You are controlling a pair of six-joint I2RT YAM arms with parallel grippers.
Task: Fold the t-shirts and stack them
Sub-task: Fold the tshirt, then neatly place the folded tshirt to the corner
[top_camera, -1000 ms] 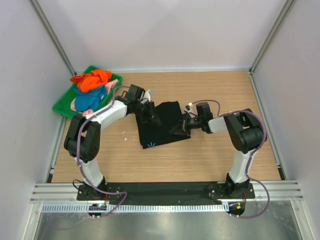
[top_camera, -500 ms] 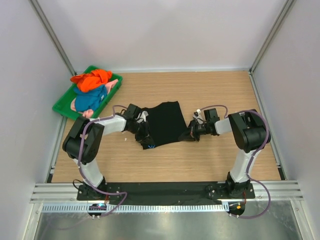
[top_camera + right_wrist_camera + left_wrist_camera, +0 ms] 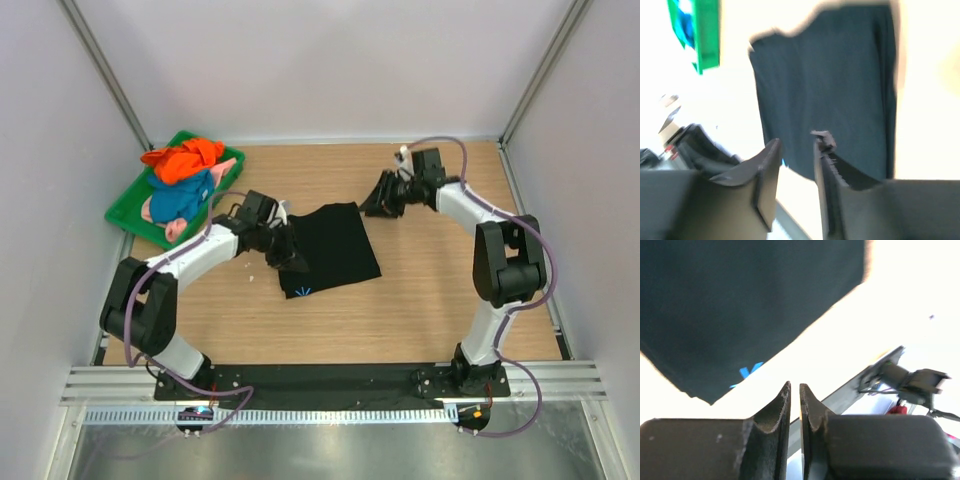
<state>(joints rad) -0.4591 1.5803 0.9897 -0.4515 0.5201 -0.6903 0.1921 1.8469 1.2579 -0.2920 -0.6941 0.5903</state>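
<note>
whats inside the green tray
The green tray holds a heap of t-shirts: an orange one on top, a blue one below it, pink cloth showing at the edges. Anything beneath the heap is covered.

Both arms are built alike: white tubular links alternate with chunky black joint housings, and each stands on a black base plate. A thin purplish-grey cable loops loosely along each arm from behind the claw back toward the base, bowing clear of the links in wide arcs. The left claw (image 3: 287, 254) and the right claw (image 3: 374, 199) are matt black. Seen from the wrist cameras, each claw has two dark fingers (image 3: 771, 416) rising from broad, blocky black carriers. The inner faces are flat, and the tips taper to a narrow edge. The right claw's fingers (image 3: 827, 150) look slightly scuffed and ragged at the tip.
</note>
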